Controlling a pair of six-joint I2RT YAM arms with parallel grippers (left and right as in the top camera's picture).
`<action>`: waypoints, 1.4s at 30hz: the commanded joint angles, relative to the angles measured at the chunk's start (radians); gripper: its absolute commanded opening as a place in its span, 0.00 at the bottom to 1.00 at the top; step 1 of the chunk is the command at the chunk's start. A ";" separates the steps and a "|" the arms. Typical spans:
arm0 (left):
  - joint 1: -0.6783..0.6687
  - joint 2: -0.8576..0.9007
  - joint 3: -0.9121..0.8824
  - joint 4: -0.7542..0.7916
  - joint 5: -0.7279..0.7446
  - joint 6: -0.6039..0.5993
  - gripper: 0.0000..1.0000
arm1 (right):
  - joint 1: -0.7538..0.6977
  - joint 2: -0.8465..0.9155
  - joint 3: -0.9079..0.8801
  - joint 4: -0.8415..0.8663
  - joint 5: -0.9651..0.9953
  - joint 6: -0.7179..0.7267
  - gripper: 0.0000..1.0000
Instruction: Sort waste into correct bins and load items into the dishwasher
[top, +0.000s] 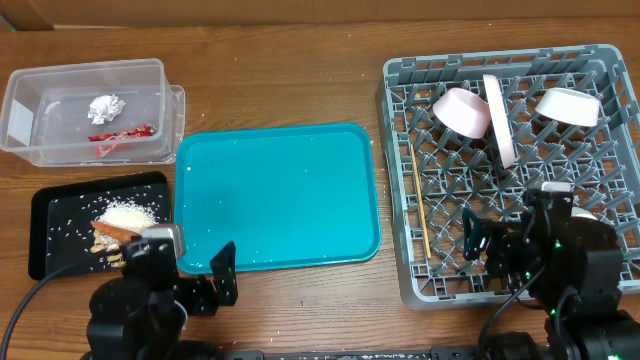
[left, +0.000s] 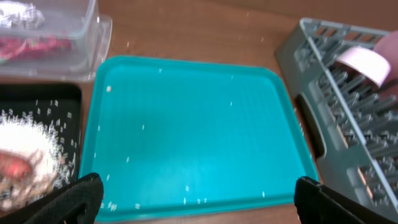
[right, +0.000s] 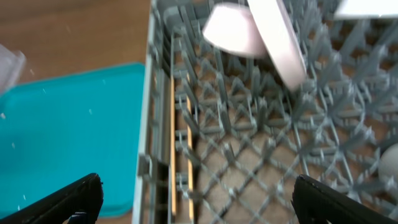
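**A:** What is nearest to us?

**B:** The left jaws. They stand fully open and hold nothing, over the near edge of the teal tray (left: 186, 124).

**A:** And from the left side?

**B:** The black tray (top: 45, 205) holds the rice (top: 130, 213), the carrot (top: 112, 229) and what I take for the nuts (top: 105, 243). Behind it, the clear tub (top: 25, 95) holds the paper ball (top: 104, 105) and the red wrapper (top: 120, 135).

**A:** What is on the teal tray?

**B:** Only a few loose white grains. They lie straight ahead of the left jaws, so I judge the left arm is the nearer one for them.

**A:** Then the dish rack (top: 400, 75)?

**B:** The chopsticks (top: 420, 205) lie flat along its left side. Their long axis runs away from the robot. At the far side, one bowl (top: 458, 110) leans on the upright plate (top: 498, 118), and the second bowl (top: 568, 105) sits to the right of the plate.

**A:** And the right jaws?

**B:** They are also fully open and empty, above the near part of the rack. The chopsticks are ahead of them and to their left. In my opinion, the sorting is almost finished.
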 joint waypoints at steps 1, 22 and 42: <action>-0.006 -0.006 -0.013 -0.046 -0.015 -0.014 1.00 | -0.004 -0.002 -0.006 -0.035 0.014 0.002 1.00; -0.006 -0.005 -0.013 -0.171 -0.014 -0.014 1.00 | -0.004 -0.045 -0.008 -0.066 0.020 -0.003 1.00; -0.006 -0.005 -0.013 -0.171 -0.014 -0.014 1.00 | -0.009 -0.599 -0.682 0.780 0.018 -0.003 1.00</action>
